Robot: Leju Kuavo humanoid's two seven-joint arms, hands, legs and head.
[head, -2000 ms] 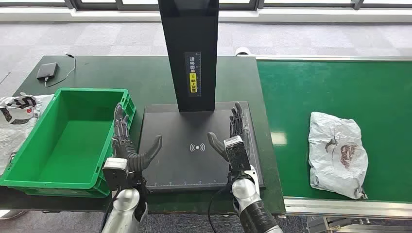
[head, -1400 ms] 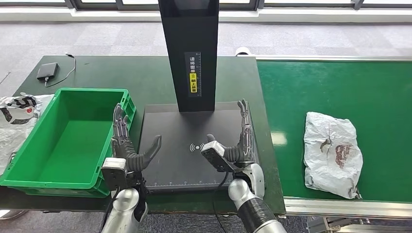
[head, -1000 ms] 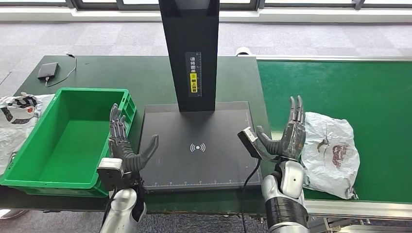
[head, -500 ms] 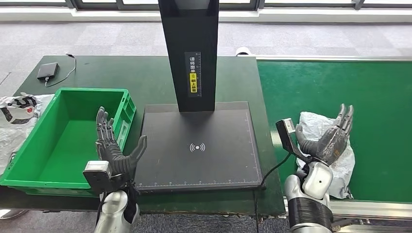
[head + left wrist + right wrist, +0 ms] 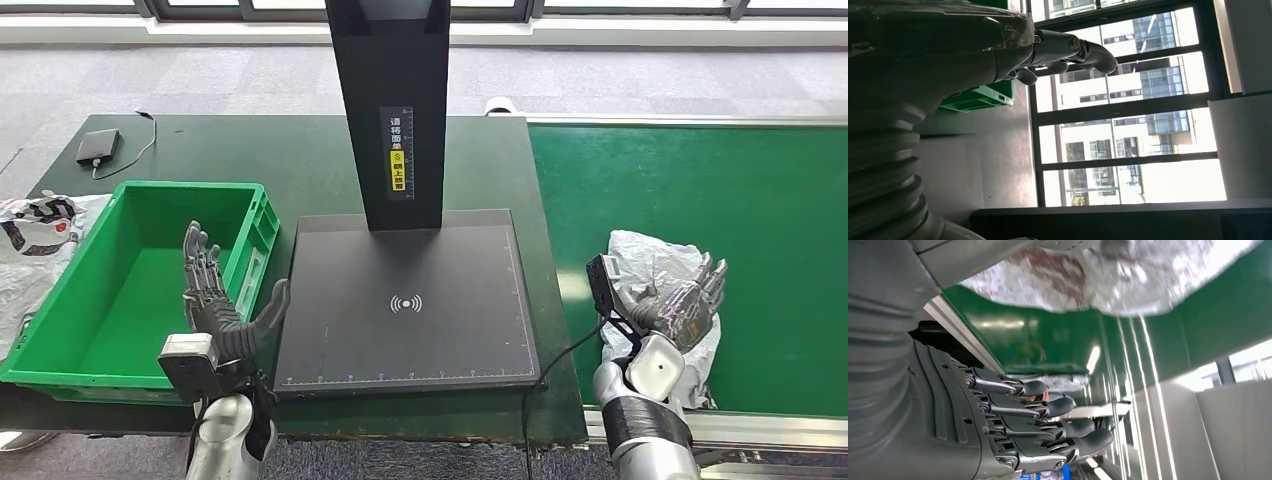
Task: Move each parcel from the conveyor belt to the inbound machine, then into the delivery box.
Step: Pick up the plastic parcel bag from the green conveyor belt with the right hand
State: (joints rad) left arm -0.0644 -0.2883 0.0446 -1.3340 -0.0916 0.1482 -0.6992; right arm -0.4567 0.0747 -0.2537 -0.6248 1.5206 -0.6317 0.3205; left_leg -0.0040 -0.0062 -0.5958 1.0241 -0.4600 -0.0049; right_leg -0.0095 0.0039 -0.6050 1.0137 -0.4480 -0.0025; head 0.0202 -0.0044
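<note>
A crumpled white parcel [image 5: 650, 262] with a brown print lies on the green conveyor belt [image 5: 720, 180], near its left edge. My right hand [image 5: 680, 305] hovers over the parcel's near side with fingers spread and nothing gripped. The right wrist view shows the parcel [image 5: 1108, 280] close beside the palm, with straight fingers [image 5: 1048, 425]. My left hand [image 5: 215, 300] stands upright and open over the right wall of the green delivery box [image 5: 130, 280]. Between the hands sits the black inbound machine [image 5: 405, 300], a flat platform with a tall column.
A dark green table [image 5: 250, 150] carries the machine and the box. A small black device [image 5: 98, 147] with a cable lies at its far left. Another white bag [image 5: 35, 235] sits left of the box. The belt's metal frame [image 5: 740, 425] runs along the near edge.
My right hand swung from over the machine platform rightward to the parcel and sank toward it. The parcel drifted left along the belt. My left hand shifted left over the box wall.
</note>
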